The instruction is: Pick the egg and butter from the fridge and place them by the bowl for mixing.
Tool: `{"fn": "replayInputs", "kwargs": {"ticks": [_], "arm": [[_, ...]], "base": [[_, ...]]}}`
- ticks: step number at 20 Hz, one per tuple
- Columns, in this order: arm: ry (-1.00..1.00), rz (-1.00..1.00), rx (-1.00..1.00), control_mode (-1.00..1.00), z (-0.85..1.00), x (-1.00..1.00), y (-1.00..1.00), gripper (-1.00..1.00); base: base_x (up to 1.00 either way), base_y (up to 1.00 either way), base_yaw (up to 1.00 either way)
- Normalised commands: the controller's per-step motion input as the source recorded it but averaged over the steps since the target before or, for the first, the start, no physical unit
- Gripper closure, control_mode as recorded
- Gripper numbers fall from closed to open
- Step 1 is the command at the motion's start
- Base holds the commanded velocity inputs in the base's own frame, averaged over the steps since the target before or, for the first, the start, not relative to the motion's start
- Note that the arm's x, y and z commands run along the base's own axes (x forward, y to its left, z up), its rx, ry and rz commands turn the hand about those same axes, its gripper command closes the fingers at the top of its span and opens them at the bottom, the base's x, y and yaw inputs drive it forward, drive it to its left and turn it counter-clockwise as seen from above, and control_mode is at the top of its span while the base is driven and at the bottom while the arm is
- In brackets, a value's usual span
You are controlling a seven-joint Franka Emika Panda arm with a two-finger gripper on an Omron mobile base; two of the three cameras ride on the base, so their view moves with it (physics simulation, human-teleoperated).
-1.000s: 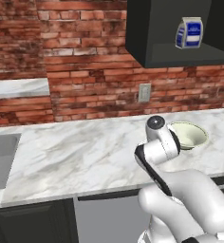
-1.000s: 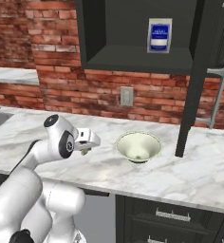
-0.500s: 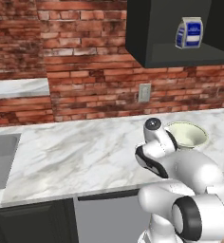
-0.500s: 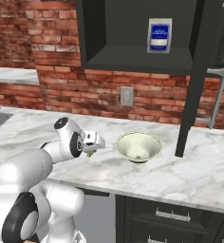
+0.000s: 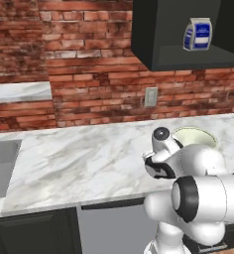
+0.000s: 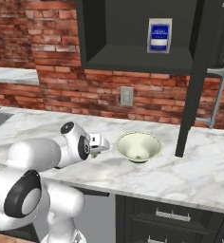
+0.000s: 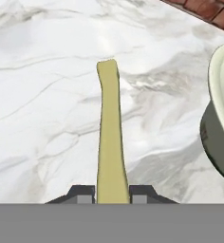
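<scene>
Pincer: my pincer (image 7: 112,194) is pinching a pale yellow stick of butter (image 7: 110,137) between its two dark tips, above the tabletop.
Butter: it juts straight out from my tips, long and narrow, over bare marble.
Tabletop: white marble tabletop with grey veins (image 7: 42,95), under a red brick wall (image 5: 89,64).
Bowl: round shallow off-white bowl with a greenish-cream inside (image 6: 138,146), standing on the marble just beside my hand.
Shelf: blue-and-white carton (image 6: 159,35) in a dark wall cabinet (image 6: 118,28) above the bowl.
</scene>
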Motion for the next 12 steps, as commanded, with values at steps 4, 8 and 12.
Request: {"fn": "replayInputs", "kwargs": {"ticks": [4,8,12], "arm": [[0.0,0.01,0.0,-1.0,-0.19,0.1,-0.07,1.0],[0.0,0.01,0.0,-1.0,-0.15,0.07,-0.02,-1.0],[-0.02,0.0,0.0,-1.0,0.0,0.05,-0.02,-1.0]], "base": [[0.0,0.0,0.0],[0.0,0.0,0.0],[0.0,0.0,0.0]]}}
